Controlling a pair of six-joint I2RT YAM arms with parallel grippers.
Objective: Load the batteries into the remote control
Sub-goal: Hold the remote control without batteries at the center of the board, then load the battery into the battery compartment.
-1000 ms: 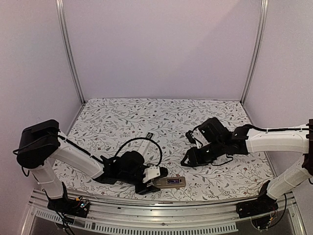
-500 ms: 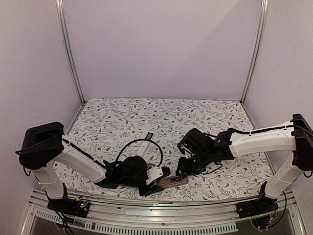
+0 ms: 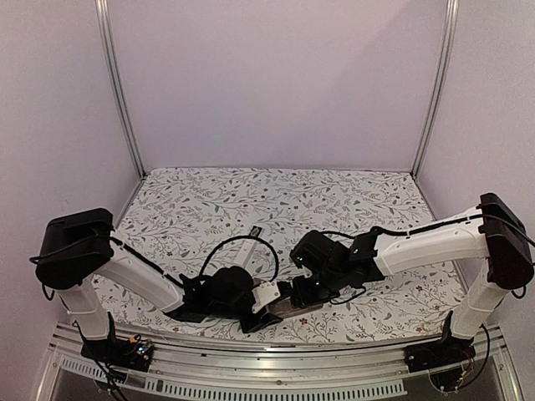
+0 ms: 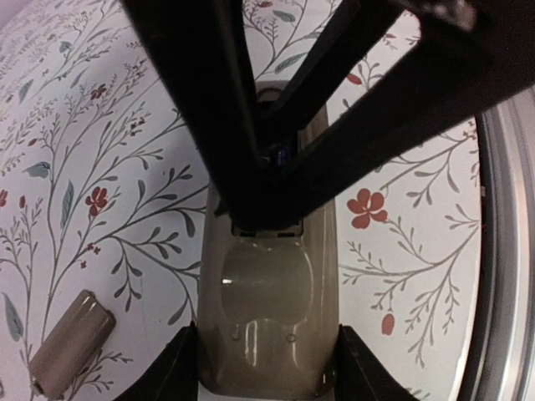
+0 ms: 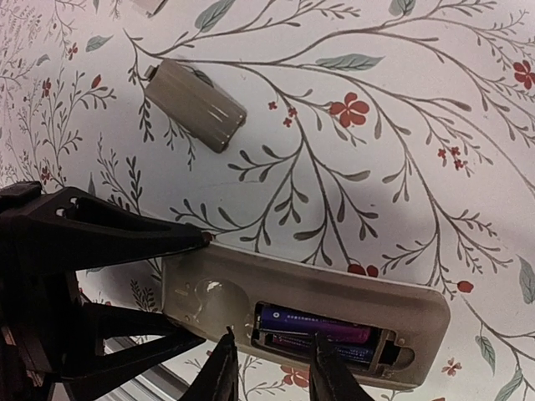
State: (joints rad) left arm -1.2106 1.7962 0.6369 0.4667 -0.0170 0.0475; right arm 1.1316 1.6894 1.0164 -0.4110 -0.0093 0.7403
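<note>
Two batteries point(image 5: 311, 320) lie in the remote point(image 5: 334, 288) gripped by left hand point(image 4: 267, 372); right hand point(image 5: 276, 372) half-open.

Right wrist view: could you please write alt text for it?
A beige remote control lies with its battery compartment open, two slim dark batteries inside, the right gripper poised over it. The left gripper clamps its end; a beige cover lies beyond.

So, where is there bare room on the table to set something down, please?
The cloth is bare from the back wall to mid-table, and in the near-right corner past the right arm. Crowded near-centre: left tool and right tool meet at the remote, a loose cover beside.
</note>
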